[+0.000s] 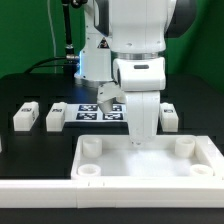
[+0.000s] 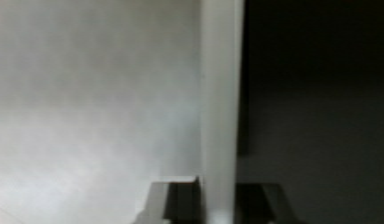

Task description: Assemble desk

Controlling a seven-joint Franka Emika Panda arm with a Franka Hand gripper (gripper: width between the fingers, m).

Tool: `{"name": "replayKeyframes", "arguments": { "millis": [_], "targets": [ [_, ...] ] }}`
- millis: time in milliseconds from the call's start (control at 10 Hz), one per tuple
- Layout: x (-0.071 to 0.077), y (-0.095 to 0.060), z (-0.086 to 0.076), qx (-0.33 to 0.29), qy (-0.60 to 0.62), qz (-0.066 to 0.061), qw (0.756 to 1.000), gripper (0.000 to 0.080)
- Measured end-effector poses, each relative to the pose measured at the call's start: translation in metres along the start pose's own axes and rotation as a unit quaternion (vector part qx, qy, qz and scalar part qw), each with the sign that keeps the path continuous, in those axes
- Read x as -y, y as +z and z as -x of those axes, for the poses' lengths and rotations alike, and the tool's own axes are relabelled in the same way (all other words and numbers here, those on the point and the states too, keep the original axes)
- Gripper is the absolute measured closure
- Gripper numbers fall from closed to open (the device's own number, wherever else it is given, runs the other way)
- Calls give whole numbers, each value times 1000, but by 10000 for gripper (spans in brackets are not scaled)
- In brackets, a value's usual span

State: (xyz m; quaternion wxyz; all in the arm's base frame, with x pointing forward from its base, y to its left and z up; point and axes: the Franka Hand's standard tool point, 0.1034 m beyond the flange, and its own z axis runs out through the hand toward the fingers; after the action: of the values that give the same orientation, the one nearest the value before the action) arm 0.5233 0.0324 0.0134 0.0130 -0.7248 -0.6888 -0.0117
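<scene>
The desk top (image 1: 140, 165) is a large white tray with a raised rim and round sockets in its corners, lying at the front of the table. My gripper (image 1: 140, 140) reaches straight down onto its far rim. In the wrist view the rim (image 2: 219, 90) runs as a pale strip between white tray floor and dark table. The gripper (image 2: 219, 186) straddles it, one dark finger (image 2: 175, 203) on each side, both against the rim with no gap showing. Three white block legs lie loose behind the tray: two (image 1: 25, 116) (image 1: 55, 117) at the exterior view's left, one (image 1: 168, 117) at its right.
The marker board (image 1: 92, 110) lies flat behind the tray, between the legs and partly hidden by the arm. The arm's base and cables stand at the back. The table is black.
</scene>
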Motion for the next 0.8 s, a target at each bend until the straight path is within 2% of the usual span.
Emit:
{"name": "replayKeyframes", "arguments": {
  "millis": [100, 200, 300, 400, 500, 600, 800],
  "targets": [
    [0, 0, 0, 0, 0, 0, 1000, 532],
    [0, 0, 0, 0, 0, 0, 1000, 532],
    [0, 0, 0, 0, 0, 0, 1000, 349],
    [0, 0, 0, 0, 0, 0, 1000, 225],
    [0, 0, 0, 0, 0, 0, 1000, 225],
    [0, 0, 0, 0, 0, 0, 1000, 165],
    [0, 0, 1, 0, 0, 0, 1000, 154]
  ]
}}
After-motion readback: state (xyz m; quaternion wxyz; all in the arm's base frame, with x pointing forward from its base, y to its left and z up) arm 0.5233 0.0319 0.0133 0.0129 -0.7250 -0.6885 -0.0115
